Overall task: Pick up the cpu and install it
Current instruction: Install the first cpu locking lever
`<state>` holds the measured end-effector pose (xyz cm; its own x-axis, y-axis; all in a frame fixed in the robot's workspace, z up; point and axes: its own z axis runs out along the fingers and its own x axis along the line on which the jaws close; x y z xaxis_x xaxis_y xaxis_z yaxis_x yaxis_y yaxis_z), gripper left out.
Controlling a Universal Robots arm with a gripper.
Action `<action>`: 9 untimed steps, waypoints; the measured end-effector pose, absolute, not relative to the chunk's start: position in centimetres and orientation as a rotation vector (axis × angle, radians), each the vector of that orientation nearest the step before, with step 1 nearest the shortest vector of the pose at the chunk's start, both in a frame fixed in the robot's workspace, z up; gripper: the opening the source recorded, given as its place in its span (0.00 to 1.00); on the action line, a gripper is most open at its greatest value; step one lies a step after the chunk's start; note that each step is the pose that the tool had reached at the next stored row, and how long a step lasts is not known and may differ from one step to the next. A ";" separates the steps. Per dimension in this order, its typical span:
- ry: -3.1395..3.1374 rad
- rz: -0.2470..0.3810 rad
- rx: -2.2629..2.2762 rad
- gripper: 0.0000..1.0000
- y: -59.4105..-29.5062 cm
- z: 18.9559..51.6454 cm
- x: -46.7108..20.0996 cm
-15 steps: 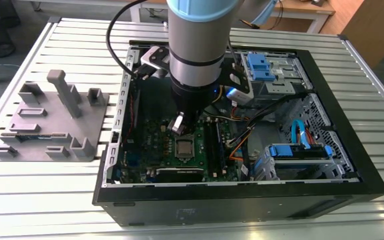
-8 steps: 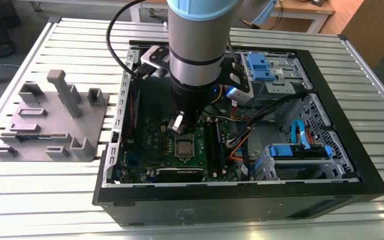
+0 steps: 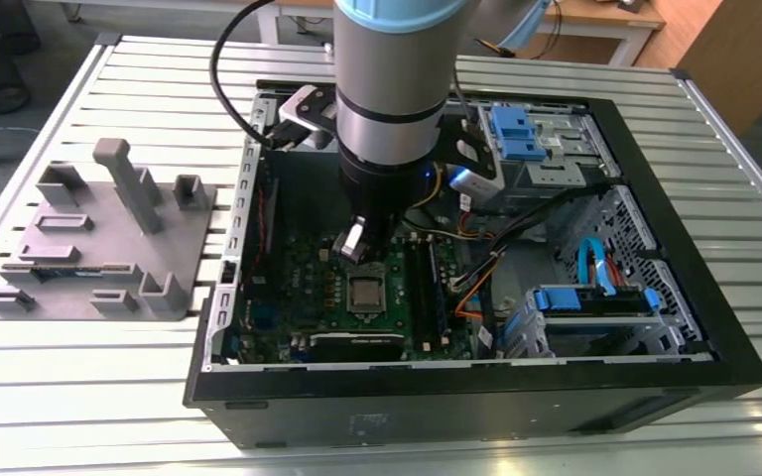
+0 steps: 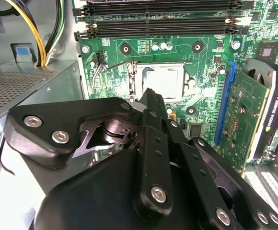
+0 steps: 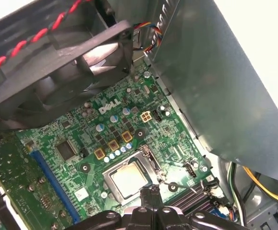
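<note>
Exterior view puts my tool just above the cpu, which already lies in its socket on the motherboard. My fingers look pressed together and hold nothing. I'd stay centred over the chip, checking it sits flat.

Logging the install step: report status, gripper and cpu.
Gripper above the green motherboard, nothing seen in it. Small square silvery cpu lies in the shiny metal socket frame. Nothing lies over the socket.
</note>
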<state>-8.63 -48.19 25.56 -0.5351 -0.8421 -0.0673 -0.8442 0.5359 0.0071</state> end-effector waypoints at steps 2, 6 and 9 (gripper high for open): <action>2.704 0.060 -1.486 0.11 -48.2 25.9 -8.6; 2.704 0.060 -1.486 0.11 -48.2 26.4 -8.6; 2.704 0.060 -1.486 0.11 -48.0 26.4 -8.6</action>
